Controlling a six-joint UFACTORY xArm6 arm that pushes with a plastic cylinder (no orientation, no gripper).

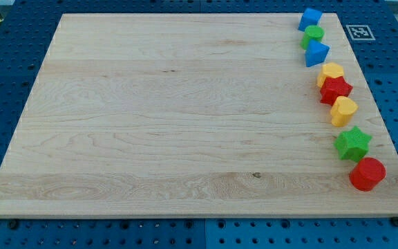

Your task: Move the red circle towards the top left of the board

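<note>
Red circle (367, 173) sits at the table's (171, 117) bottom-right corner, at the lower end of a column of blocks along the right edge, just below the green star (353, 144). The rest of the table surface is bare. My tip is not in view, so its state cannot be told. The task appears to be at its start: no contact yet. The next move calls for bringing the tip to the circle's lower-right side, then pushing diagonally up-left, clear of the star.

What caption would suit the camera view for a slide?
Eight coloured blocks line the right edge of the wooden board, the red circle lowest, beside a green star; my tip is not visible.
</note>
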